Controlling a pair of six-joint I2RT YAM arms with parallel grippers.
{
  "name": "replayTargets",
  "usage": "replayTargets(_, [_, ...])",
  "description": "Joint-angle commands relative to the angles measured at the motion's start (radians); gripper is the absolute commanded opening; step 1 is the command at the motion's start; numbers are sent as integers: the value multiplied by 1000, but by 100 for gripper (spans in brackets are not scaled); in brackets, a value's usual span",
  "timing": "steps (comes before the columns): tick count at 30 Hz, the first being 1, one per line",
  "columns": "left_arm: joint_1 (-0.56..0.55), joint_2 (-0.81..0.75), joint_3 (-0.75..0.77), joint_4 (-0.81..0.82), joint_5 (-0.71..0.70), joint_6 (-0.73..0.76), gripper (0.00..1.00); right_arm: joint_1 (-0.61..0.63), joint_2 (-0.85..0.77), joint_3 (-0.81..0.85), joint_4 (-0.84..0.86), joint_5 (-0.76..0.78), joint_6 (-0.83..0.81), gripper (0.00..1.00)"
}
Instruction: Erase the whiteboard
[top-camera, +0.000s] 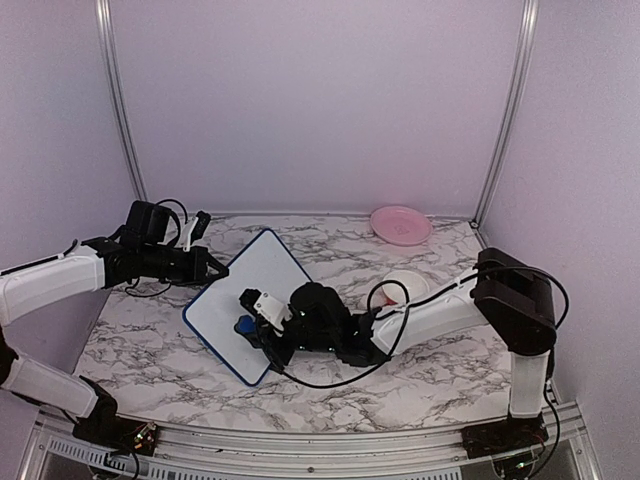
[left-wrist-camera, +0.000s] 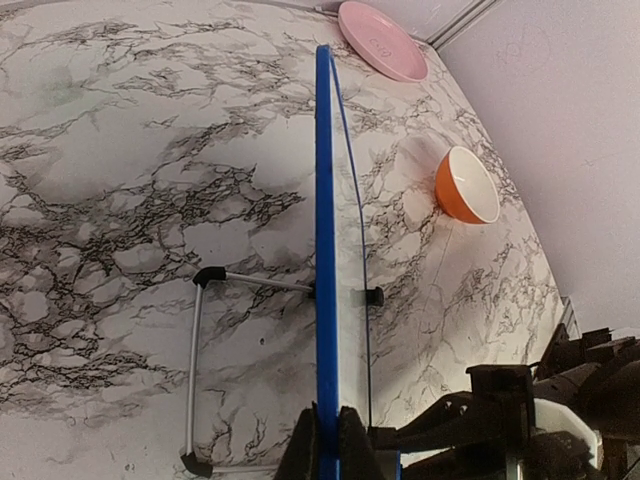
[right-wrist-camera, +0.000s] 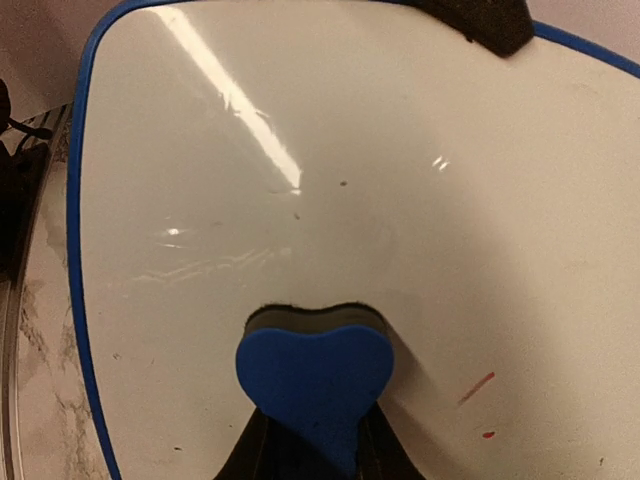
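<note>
The right gripper (right-wrist-camera: 318, 452) is clamping a blue heart-shaped eraser (right-wrist-camera: 314, 375) against the whiteboard (right-wrist-camera: 300, 150), which is leaning on its wire stand (left-wrist-camera: 192, 370) left of the table's (top-camera: 420, 370) middle. The left gripper (left-wrist-camera: 326, 445) is pinching the board's frame, steadying it. Wiping is seemingly nearing its end. Red marks (right-wrist-camera: 476, 388) are showing right of the eraser, so the next stroke is calling for a sideways sweep there. A pink plate (left-wrist-camera: 382, 40) is sitting far behind.

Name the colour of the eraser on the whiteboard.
Blue; the eraser shows best in the right wrist view.
</note>
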Motion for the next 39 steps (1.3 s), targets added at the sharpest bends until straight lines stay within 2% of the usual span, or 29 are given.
replayTargets(1, [-3, 35, -1, -18, 2, 20, 0, 21, 8, 2, -6, -32, 4, 0])
replayTargets(13, [-4, 43, -5, -22, 16, 34, 0, -106, 27, 78, -33, -32, -36, 0])
replayTargets(18, [-4, 52, 1, -21, 21, 33, 0, -98, 40, 97, -40, -49, -48, 0])
replayTargets(33, [-4, 40, -8, -14, 14, 31, 0, 58, 28, 10, 32, -49, -27, 0])
replayTargets(39, [-4, 36, -14, -14, 11, 33, 0, -10, 23, -21, 42, -51, -6, 0])
